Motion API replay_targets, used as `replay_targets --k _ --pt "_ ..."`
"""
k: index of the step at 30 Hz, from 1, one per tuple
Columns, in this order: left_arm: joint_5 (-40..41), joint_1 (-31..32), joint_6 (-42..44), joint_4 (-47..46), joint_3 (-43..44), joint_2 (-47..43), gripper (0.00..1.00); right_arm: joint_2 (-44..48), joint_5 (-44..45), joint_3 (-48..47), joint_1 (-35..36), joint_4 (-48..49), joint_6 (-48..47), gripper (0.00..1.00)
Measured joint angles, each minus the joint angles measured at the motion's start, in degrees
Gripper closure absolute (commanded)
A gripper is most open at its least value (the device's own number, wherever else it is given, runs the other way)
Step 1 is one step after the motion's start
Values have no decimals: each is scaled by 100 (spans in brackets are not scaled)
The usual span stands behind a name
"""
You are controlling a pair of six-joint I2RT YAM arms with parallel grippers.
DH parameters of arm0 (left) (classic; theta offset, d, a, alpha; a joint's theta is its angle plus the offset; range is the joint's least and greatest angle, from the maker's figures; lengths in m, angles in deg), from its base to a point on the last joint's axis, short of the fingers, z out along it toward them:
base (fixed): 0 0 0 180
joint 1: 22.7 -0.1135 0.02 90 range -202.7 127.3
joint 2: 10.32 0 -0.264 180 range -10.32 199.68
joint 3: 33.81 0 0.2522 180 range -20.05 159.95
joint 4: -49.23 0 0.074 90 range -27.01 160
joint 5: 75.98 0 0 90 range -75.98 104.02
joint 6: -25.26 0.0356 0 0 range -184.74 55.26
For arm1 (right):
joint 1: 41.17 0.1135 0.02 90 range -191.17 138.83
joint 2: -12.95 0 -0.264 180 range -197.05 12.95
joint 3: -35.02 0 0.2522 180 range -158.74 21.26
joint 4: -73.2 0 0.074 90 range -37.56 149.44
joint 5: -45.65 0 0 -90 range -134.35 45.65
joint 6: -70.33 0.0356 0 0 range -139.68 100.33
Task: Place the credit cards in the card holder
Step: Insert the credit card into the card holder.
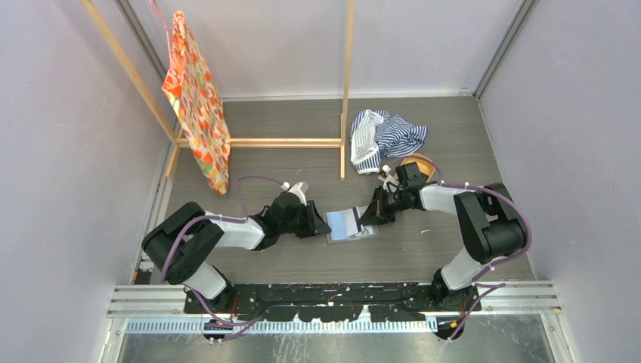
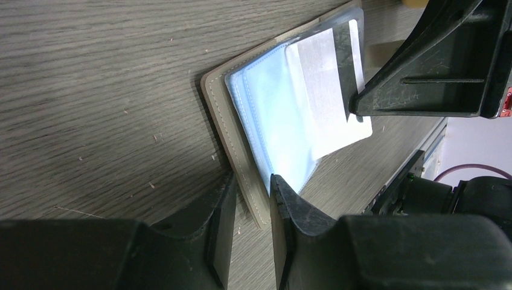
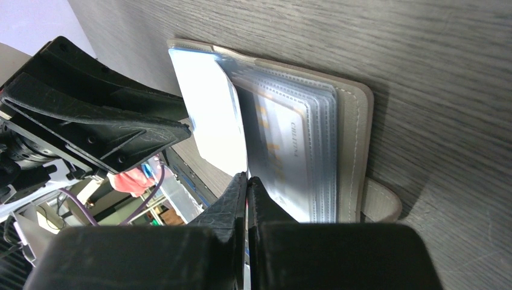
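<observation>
Now the card holder (image 2: 220,121) is clamped by the left end effector (image 2: 252,184), a whitish credit card (image 3: 208,115) by the right end effector (image 3: 247,178).

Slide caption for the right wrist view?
Right end effector pinches a pale whitish card over the open grey-taupe leather-like card holder.

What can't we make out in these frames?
Top view: card holder too small; left gripper and right gripper cover its ends.
Right wrist: white card washed out by glare; its sleeve unclear.
Right wrist: print on stored cards blurred.
Left wrist: right gripper hides the white card's edge.
</observation>
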Motion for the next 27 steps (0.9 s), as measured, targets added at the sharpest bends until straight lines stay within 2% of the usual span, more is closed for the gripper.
replay_targets --k 12,21,27 --pt "2 0 0 0 -13 -7 71 -120 -181 39 68 151 55 97" --pt "-26 0 -39 -85 -50 0 71 -299 -212 55 422 387 114 96" --pt "-61 0 -125 -142 -52 37 71 -433 -282 46 498 542 234 89"
